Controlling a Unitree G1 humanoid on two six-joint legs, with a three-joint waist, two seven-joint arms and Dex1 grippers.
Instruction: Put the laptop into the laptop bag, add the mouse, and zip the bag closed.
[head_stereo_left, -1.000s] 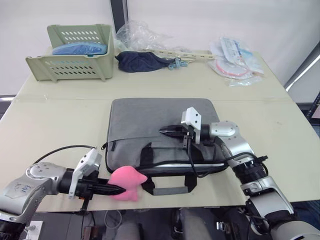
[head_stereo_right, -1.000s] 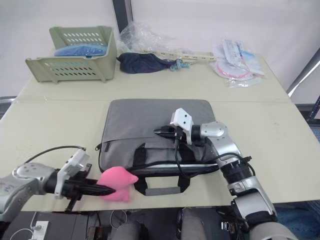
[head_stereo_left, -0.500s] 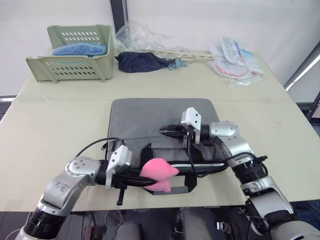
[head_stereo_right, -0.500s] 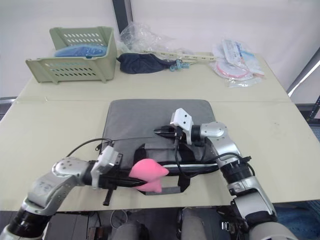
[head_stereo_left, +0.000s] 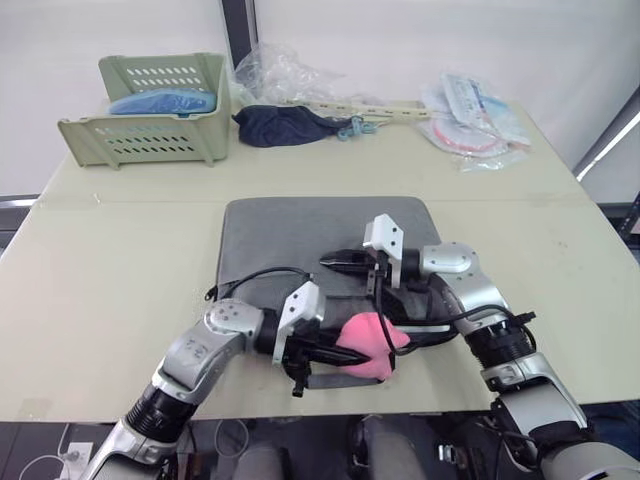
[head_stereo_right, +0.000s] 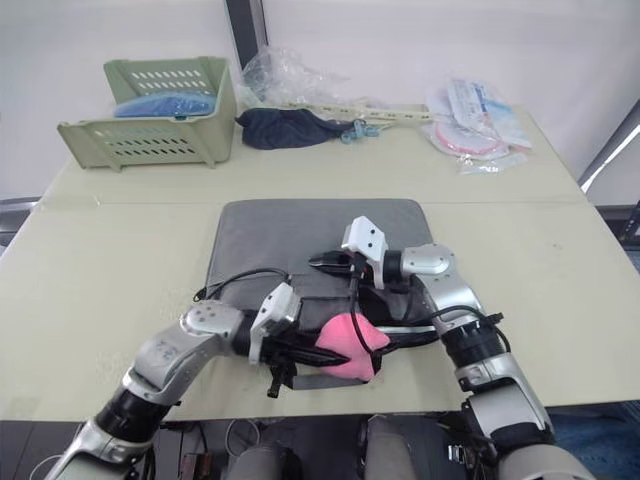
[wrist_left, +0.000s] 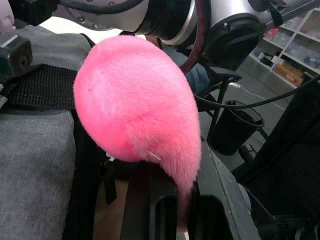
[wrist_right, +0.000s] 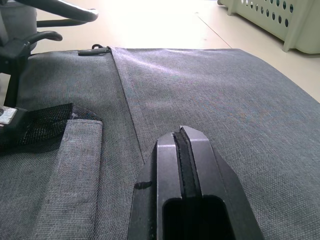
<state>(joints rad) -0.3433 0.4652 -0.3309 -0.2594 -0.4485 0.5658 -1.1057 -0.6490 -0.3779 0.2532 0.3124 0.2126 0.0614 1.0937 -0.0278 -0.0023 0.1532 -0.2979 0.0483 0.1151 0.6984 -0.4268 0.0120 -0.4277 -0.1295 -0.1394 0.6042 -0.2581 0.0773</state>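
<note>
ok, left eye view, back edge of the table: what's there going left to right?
Green basket → navy cloth bundle → wooden strips → plastic packets.

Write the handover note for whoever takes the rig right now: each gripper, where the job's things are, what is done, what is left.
Left gripper: shut on the pink fluffy lump, held at the laptop bag's near edge.
Right gripper: fingers shut, empty, over the bag's top.
Bag lies flat mid-table; a silver edge, apparently the laptop, shows in its near opening.
Left: confirm the lump holds the mouse, put it in, zip shut.
</note>
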